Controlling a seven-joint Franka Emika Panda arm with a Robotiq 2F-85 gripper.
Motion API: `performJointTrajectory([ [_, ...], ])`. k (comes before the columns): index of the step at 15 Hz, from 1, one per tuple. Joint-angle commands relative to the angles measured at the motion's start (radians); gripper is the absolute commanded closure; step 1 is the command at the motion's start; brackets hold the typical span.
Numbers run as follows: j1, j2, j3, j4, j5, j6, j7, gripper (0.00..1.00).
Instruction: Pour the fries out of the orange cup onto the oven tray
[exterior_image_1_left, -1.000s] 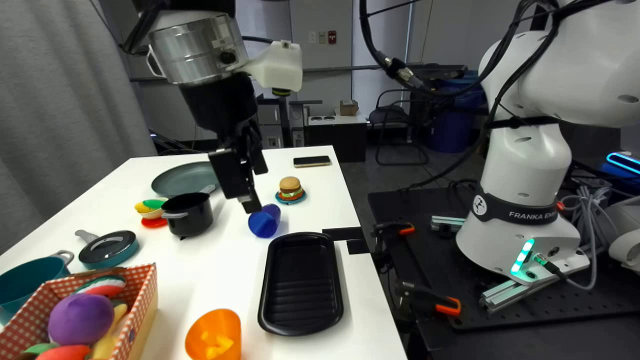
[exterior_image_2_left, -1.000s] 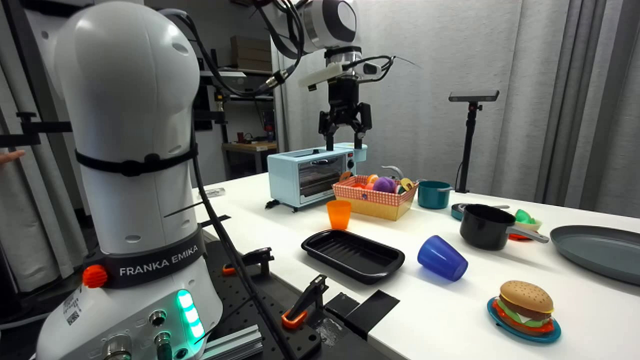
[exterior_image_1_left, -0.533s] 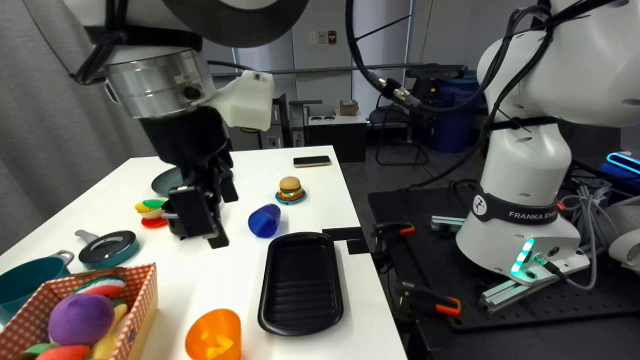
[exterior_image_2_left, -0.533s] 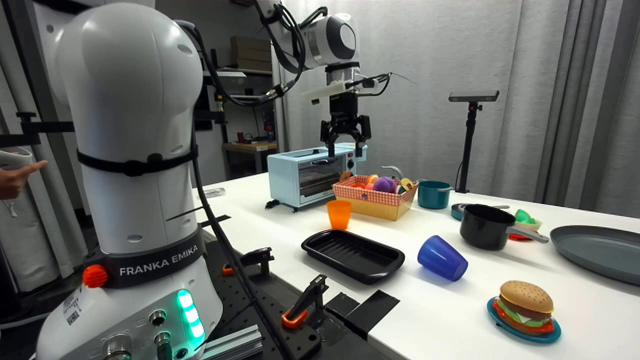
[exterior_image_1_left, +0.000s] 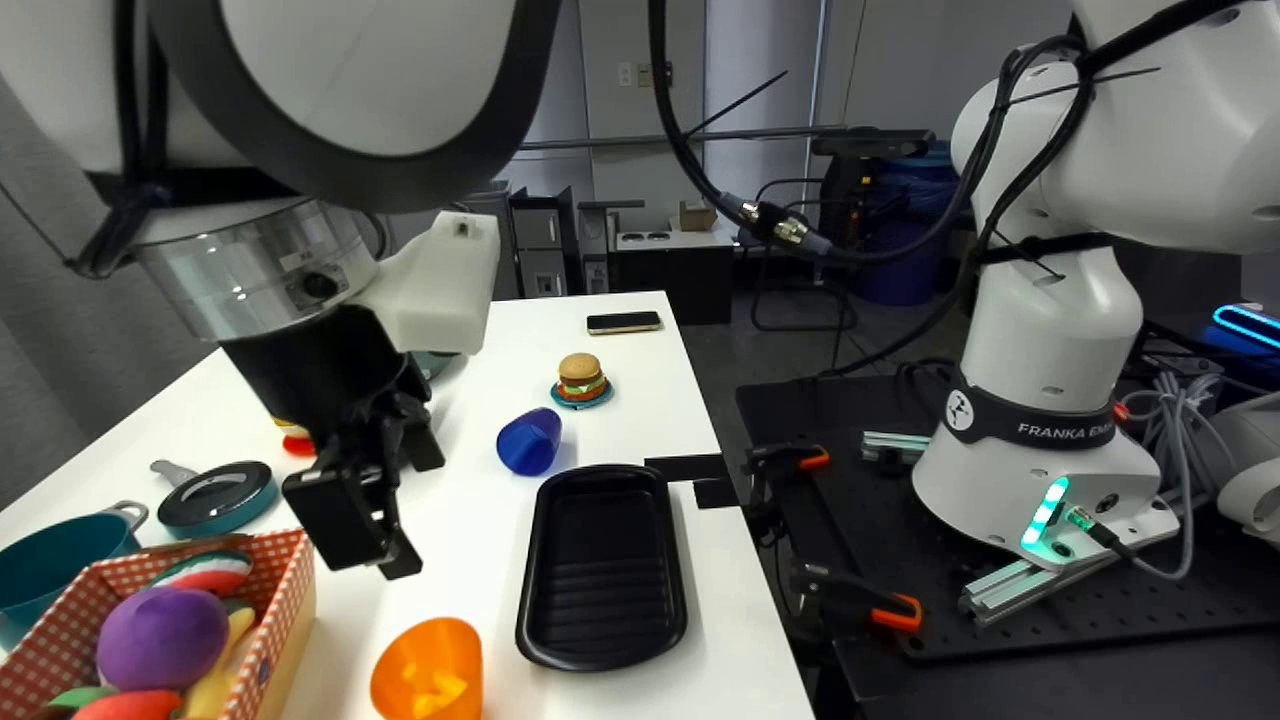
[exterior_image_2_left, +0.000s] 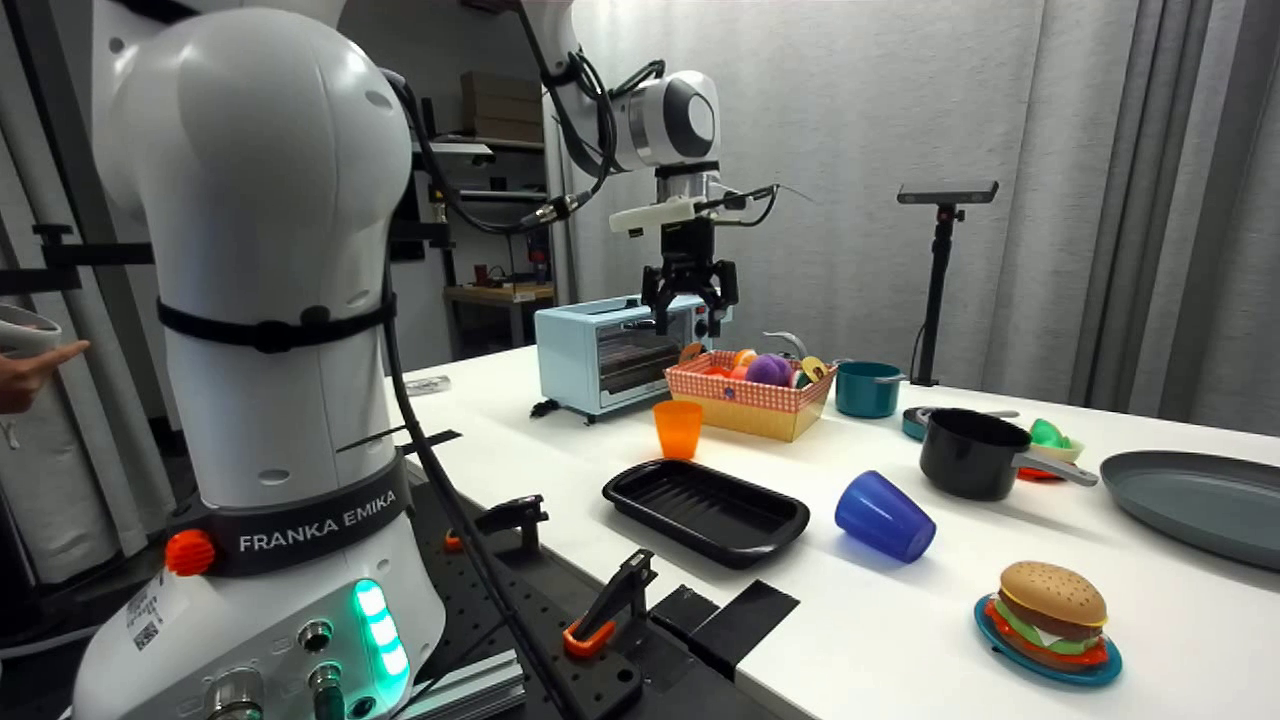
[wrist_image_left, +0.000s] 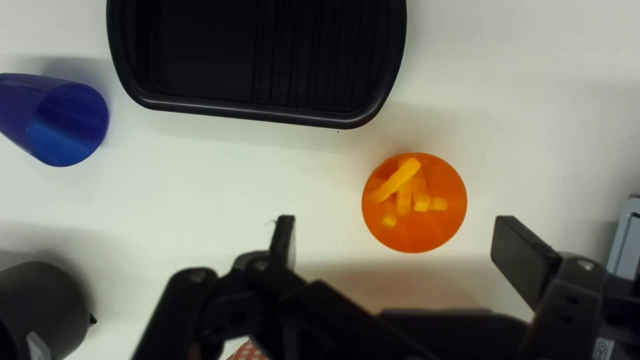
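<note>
Firstly, past nine o'clock of the wrist view lies a blue plastic tumbler (wrist_image_left: 55, 119); at eleven, the black rectangular ribbed tray (wrist_image_left: 257, 57). Past three stands the orange plastic tumbler (wrist_image_left: 427, 229) with yellow toy fries (wrist_image_left: 398, 179) inside. Empty fingers (wrist_image_left: 521, 257) hang wide, at its eight and four. I judge the step as approach; next, they should centre, descend and grip it.

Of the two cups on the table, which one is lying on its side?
The blue cup: it lies on its side near the oven tray, mouth turned sideways. The orange cup stands upright, with the fries inside.
</note>
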Motion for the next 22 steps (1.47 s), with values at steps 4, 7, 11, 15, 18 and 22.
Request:
performJointTrajectory([
  [4,0.046,0.1,-0.03,0.059,-0.063,0.025,0.063,0.0],
  [7,0.038,0.085,-0.024,0.037,-0.031,0.008,0.025,0.0],
  [11,0.038,0.086,-0.024,0.036,-0.031,0.008,0.025,0.0],
  [15,0.041,0.081,-0.033,0.025,-0.052,0.019,0.038,0.0],
  [18,0.047,0.096,-0.024,0.036,-0.043,0.009,0.022,0.0],
  [22,0.074,0.127,-0.01,0.053,-0.045,0.004,0.017,0.0],
])
